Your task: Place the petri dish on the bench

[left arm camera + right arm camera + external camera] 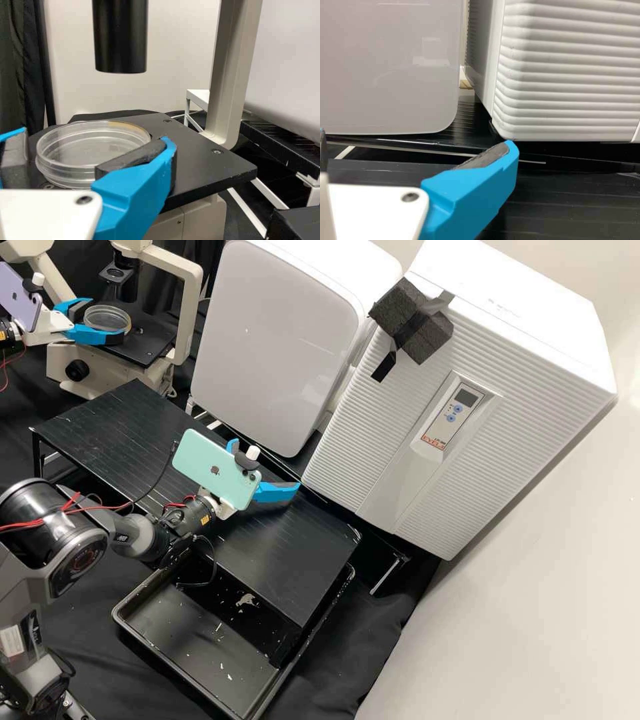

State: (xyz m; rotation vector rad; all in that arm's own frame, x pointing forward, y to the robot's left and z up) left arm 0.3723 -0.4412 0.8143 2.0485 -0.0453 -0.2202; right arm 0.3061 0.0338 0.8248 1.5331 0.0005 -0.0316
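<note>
Can see the clear round petri dish (62,170) lying flat on the black stage (215,170) of the microscope (192,313), beneath a black tube (120,45). Around it, find the left gripper (105,321), spread to either side, leaving a thin gap at one finger; cannot tell about contact at the other. Can spot a purple phone (20,300) on that arm. Farther out, see the right gripper (267,465) spread apart above the black slatted platform (273,553), beside a mint-green phone (200,453). Partly under the platform, find a speckled black tray (187,627). Beyond it, see a smooth white unit (287,327) beside a ribbed white cabinet (347,460), bearing dark foam (430,337) near its top edge.
</note>
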